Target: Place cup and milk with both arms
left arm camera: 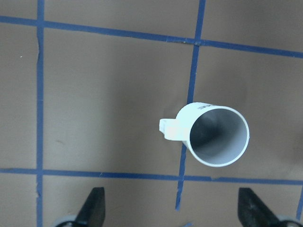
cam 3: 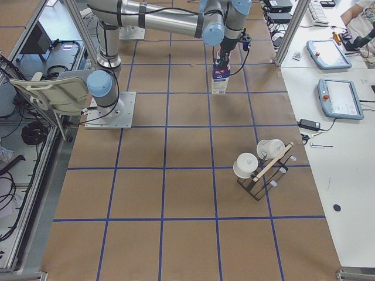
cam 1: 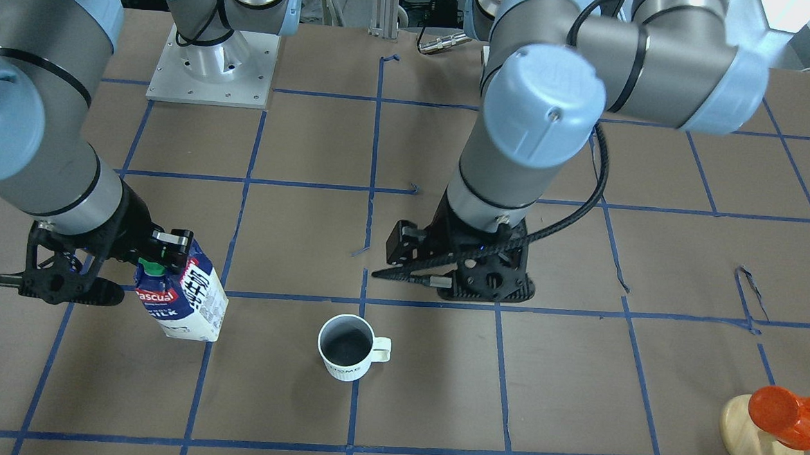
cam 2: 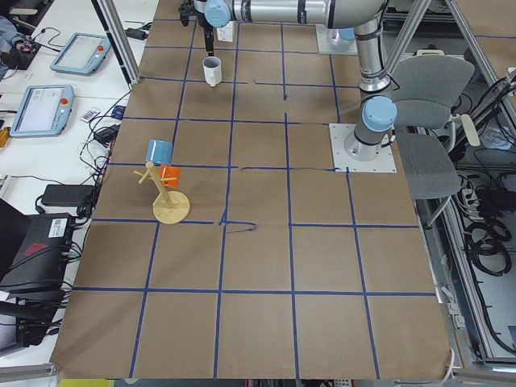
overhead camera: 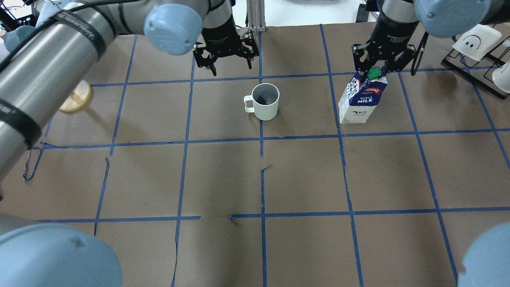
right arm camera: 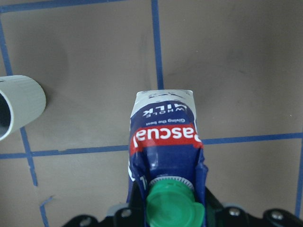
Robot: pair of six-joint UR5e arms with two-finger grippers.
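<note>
The white ribbed cup (overhead camera: 265, 101) stands upright on the table, handle toward the robot's left; it also shows in the front view (cam 1: 347, 347) and the left wrist view (left arm camera: 213, 137). My left gripper (overhead camera: 228, 63) is open and empty, just beyond the cup, and apart from it (cam 1: 444, 274). The blue and white milk carton (overhead camera: 360, 101) with its green cap is held up off the table to the cup's right (cam 1: 183, 299). My right gripper (overhead camera: 374, 68) is shut on the carton's gable top; the right wrist view shows the carton (right arm camera: 163, 127) between the fingers.
A wooden stand with an orange cup (cam 1: 779, 427) sits at the table's left end; its disc shows in the overhead view (overhead camera: 75, 97). A black rack with white cups (overhead camera: 478, 52) stands at the far right. Blue tape lines grid the brown table (overhead camera: 303, 175).
</note>
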